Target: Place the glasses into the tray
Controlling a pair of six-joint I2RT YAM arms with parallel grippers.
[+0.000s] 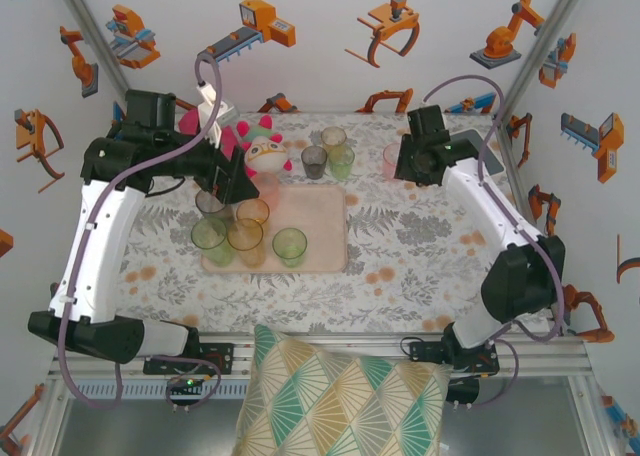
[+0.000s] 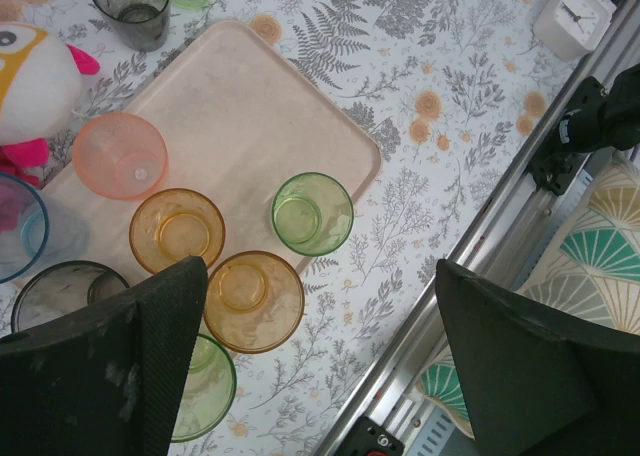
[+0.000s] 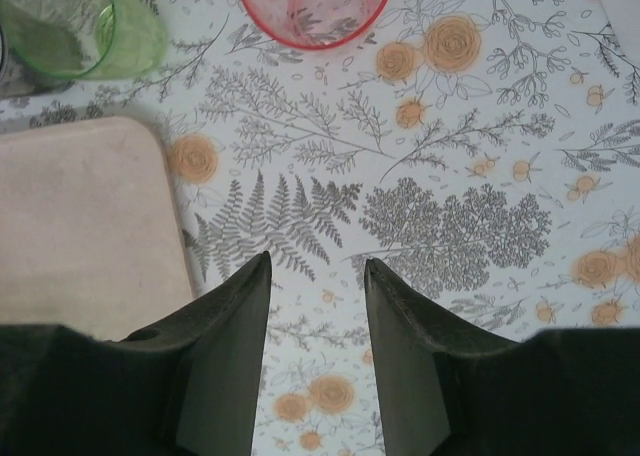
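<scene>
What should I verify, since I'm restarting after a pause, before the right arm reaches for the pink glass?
1. Right gripper open and empty: ok.
2. Pink glass upright, ahead of that gripper, off the tray: ok.
3. Gap between the pink glass and the green glass beside it: ok.
4. Bare room on the tray's right half for one more glass: ok.
5. Left gripper open and empty: ok.
6. Left gripper's height above the amber glass on the tray: cannot tell.
</scene>
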